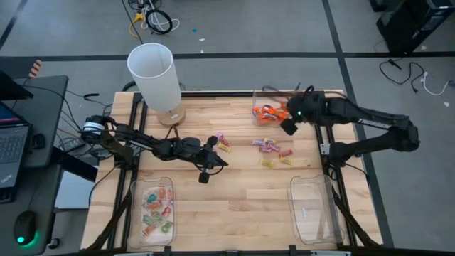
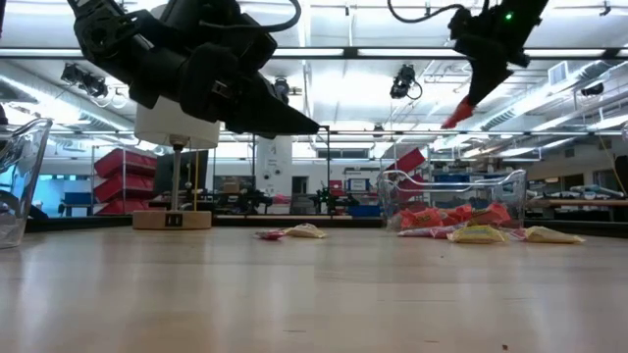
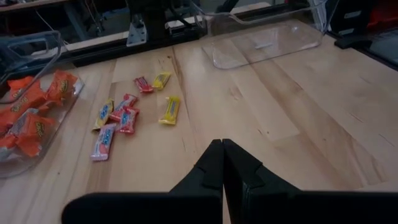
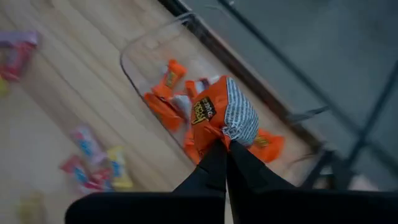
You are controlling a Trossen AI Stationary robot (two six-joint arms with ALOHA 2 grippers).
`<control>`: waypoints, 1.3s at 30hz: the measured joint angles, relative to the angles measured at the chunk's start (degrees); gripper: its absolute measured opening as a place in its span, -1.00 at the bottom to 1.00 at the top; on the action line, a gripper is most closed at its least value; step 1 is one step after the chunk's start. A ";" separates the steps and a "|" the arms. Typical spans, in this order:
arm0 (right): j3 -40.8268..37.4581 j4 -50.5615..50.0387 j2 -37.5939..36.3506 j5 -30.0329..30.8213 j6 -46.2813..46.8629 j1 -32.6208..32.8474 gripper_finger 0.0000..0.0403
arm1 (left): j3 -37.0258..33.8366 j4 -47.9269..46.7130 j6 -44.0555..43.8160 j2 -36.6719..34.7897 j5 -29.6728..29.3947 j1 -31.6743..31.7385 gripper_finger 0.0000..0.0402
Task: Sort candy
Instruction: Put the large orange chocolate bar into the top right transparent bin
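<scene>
- My right gripper (image 4: 225,146) pinches an orange candy (image 4: 217,115), raised over the clear tray (image 1: 260,94) of orange candies at the table's far right corner.
- My left gripper (image 3: 222,163) hangs closed and empty mid-table.
- Loose candies (image 1: 269,151) lie between them.

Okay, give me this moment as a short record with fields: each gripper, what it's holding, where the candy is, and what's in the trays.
right gripper: shut on an orange candy, raised above the orange-candy tray at the table's far right
left gripper: shut, empty, above mid-table
loose candy: pink and yellow pieces scattered on the wood, mid-table
near-left tray: pale green-and-pink candies
near-right tray: no candy visible
other: white lamp at the far left
</scene>
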 joint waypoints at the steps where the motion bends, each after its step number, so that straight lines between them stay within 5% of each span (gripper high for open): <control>1: 0.00 0.73 0.07 -2.37 0.26 -1.60 -1.00 | 0.00 0.23 0.00 0.00 0.02 0.00 -1.00; 17: 0.00 1.78 8.34 -20.23 -3.71 -23.68 -1.00 | 0.00 0.06 -0.22 0.00 0.04 0.00 -1.00; 39: 0.00 5.59 25.28 -19.87 -11.60 -33.54 -1.00 | 0.01 0.04 -0.44 0.00 0.02 0.00 -0.99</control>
